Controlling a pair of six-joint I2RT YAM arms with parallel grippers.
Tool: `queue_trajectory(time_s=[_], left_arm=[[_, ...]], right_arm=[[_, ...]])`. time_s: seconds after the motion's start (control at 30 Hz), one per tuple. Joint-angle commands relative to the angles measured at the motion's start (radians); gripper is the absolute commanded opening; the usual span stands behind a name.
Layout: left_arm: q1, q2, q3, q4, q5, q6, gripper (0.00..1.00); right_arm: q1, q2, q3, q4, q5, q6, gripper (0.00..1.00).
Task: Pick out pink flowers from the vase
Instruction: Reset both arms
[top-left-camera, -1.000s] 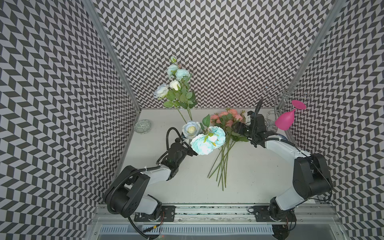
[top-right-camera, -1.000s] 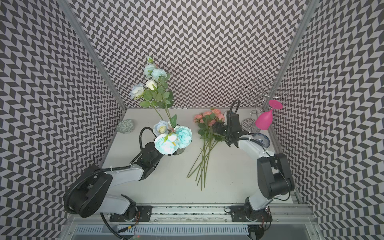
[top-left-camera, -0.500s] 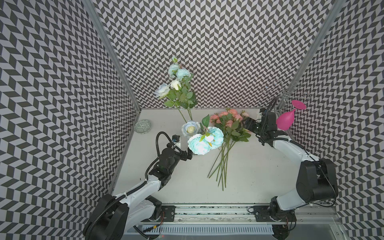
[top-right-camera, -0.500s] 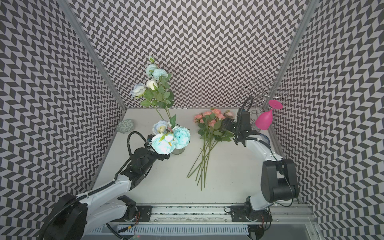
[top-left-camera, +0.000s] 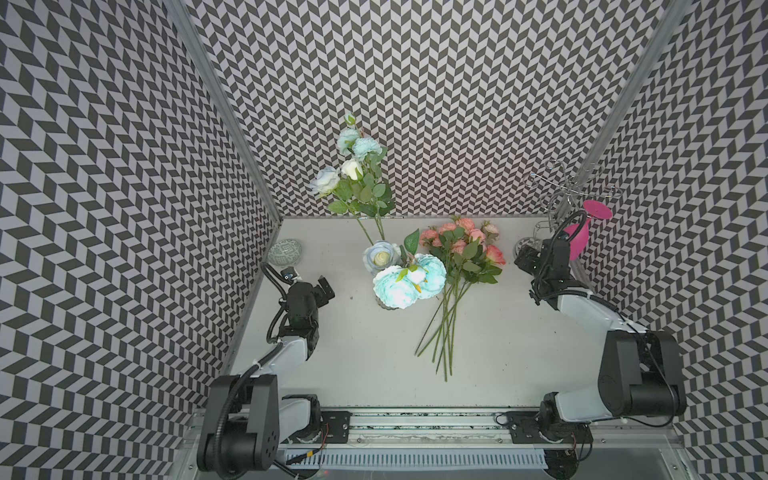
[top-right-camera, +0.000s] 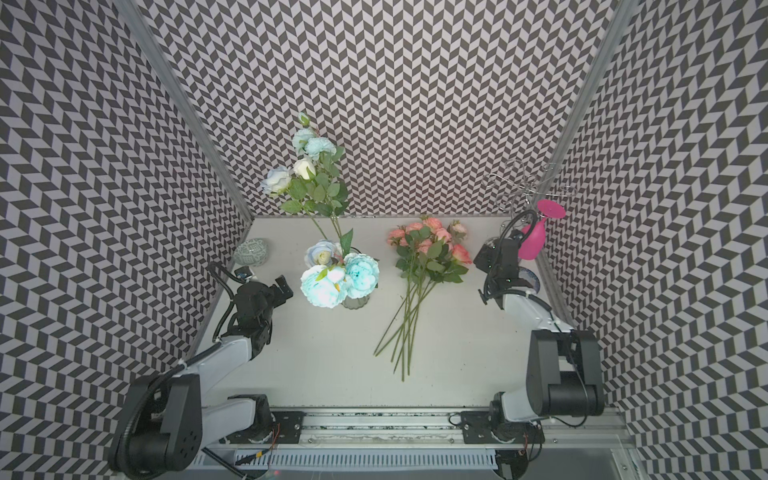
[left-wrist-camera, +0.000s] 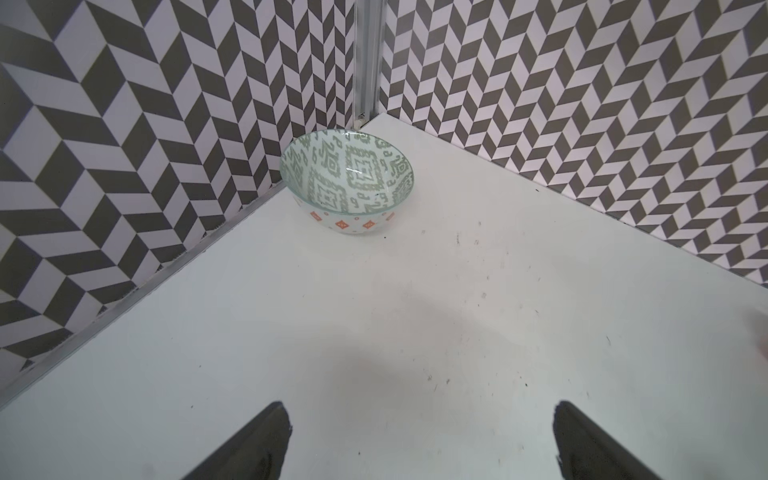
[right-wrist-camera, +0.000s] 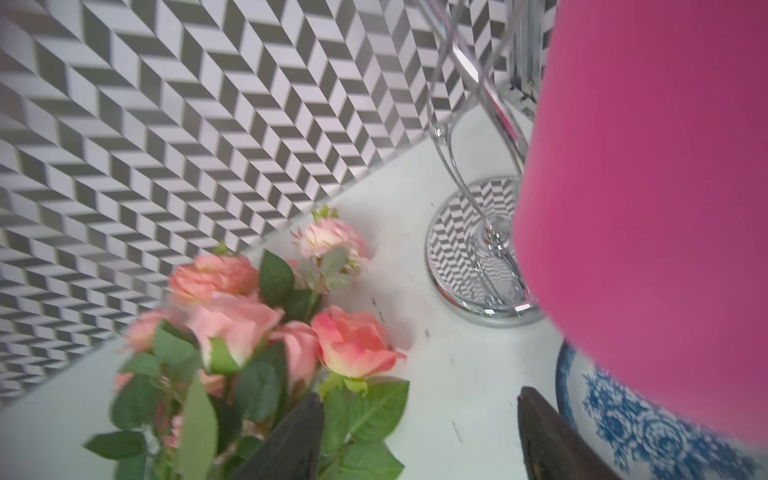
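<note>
My right pincer (right-wrist-camera: 419, 399) is spread, with only green leaves and white counter (right-wrist-camera: 457, 365) between its fingers. Just beside one finger lie the salmon-pink fabric roses and peonies on long green stems (right-wrist-camera: 345, 340); against the other crowd a magenta plastic wine glass (right-wrist-camera: 644, 208) and a chrome wire rack (right-wrist-camera: 478, 266).

In a top view the pink bunch lies flat at centre right, stems fanning toward the lower frame, beside the small clear ribbed glass vase (top-right-camera: 354, 302), which holds only pale blue and white flowers (top-right-camera: 338, 282). My left pincer (left-wrist-camera: 419, 405) is spread too, empty.

The danger is in my right wrist — a careless swing could knock the glass off its rack, and brushing the top-heavy blue blooms could tip the vase.
</note>
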Motion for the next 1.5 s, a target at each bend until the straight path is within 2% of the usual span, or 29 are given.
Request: queue_trajectory(time_s=[0.0, 0.1, 0.2, 0.3, 0.37, 0.43, 0.5, 0.53, 0.57, 0.6, 0.63, 0.7, 0.8, 0.87, 0.97, 1.0, 1.07, 1.1, 1.13, 1.17, 1.23, 1.3, 1.4, 1.47], left_arm=[[0.012, 0.047, 0.068, 0.062, -0.093, 0.082, 0.99], [0.027, 0.093, 0.04, 0.178, -0.111, 0.164, 0.99], [0.054, 0.139, -0.015, 0.318, -0.052, 0.201, 0.99], [0.06, 0.192, -0.062, 0.47, -0.015, 0.225, 0.99], [0.062, 0.203, -0.038, 0.441, 0.022, 0.236, 0.99], [0.062, 0.207, -0.029, 0.429, 0.039, 0.242, 0.99], [0.062, 0.2, -0.045, 0.458, 0.051, 0.249, 0.99], [0.062, 0.189, -0.056, 0.467, 0.065, 0.251, 0.99], [0.063, 0.18, -0.07, 0.485, 0.083, 0.254, 0.99], [0.064, 0.172, -0.085, 0.509, 0.116, 0.254, 0.99], [0.067, 0.168, -0.1, 0.536, 0.155, 0.253, 0.99], [0.067, 0.179, -0.103, 0.572, 0.201, 0.244, 0.99], [0.067, 0.249, -0.105, 0.672, 0.217, 0.224, 1.0], [0.055, 0.244, -0.055, 0.552, 0.211, 0.228, 1.0], [0.047, 0.229, -0.141, 0.695, 0.265, 0.261, 1.0], [0.037, 0.243, -0.195, 0.797, 0.268, 0.276, 1.0], [0.021, 0.354, -0.29, 1.134, 0.195, 0.28, 1.0], [0.018, 0.335, -0.284, 1.106, 0.188, 0.281, 0.99], [0.013, 0.287, -0.241, 0.92, 0.172, 0.267, 1.0], [-0.002, 0.268, -0.209, 0.845, 0.115, 0.256, 0.99], [-0.061, 0.342, -0.219, 0.989, 0.003, 0.326, 1.0], [-0.074, 0.301, -0.202, 0.883, 0.002, 0.318, 1.0], [-0.064, 0.321, -0.214, 0.943, 0.023, 0.322, 0.99], [-0.071, 0.307, -0.204, 0.899, 0.012, 0.321, 1.0]], right_arm=[[0.07, -0.024, -0.058, 0.203, 0.208, -0.15, 0.73], [0.11, -0.008, -0.127, 0.33, 0.304, -0.25, 0.73], [0.113, 0.01, -0.212, 0.457, 0.285, -0.227, 0.73], [0.124, 0.029, -0.32, 0.64, 0.27, -0.281, 0.73], [0.126, 0.03, -0.409, 0.837, 0.307, -0.3, 0.74], [0.124, -0.014, -0.453, 0.898, 0.249, -0.365, 0.75], [0.117, 0.01, -0.525, 1.044, 0.187, -0.39, 0.76], [0.115, 0.052, -0.564, 1.178, 0.168, -0.4, 1.0], [0.103, 0.085, -0.581, 1.286, 0.13, -0.408, 0.99], [0.092, 0.121, -0.612, 1.313, 0.104, -0.407, 1.0], [0.086, 0.13, -0.611, 1.335, 0.096, -0.403, 1.0], [0.079, 0.1, -0.599, 1.239, 0.084, -0.391, 1.0], [0.074, 0.085, -0.562, 1.19, 0.075, -0.386, 1.0], [0.073, 0.092, -0.571, 1.224, 0.068, -0.391, 1.0], [0.072, 0.109, -0.581, 1.288, 0.061, -0.4, 1.0], [0.072, 0.115, -0.581, 1.309, 0.061, -0.401, 1.0], [0.072, 0.117, -0.614, 1.315, 0.06, -0.402, 0.99], [0.071, 0.116, -0.615, 1.311, 0.059, -0.402, 1.0], [0.071, 0.117, -0.614, 1.313, 0.057, -0.402, 1.0], [0.07, 0.116, -0.615, 1.312, 0.058, -0.402, 0.99], [0.072, 0.116, -0.615, 1.313, 0.058, -0.402, 1.0], [0.071, 0.116, -0.615, 1.311, 0.058, -0.402, 1.0], [0.072, 0.117, -0.615, 1.311, 0.057, -0.402, 1.0], [0.07, 0.116, -0.614, 1.311, 0.056, -0.402, 0.99]])
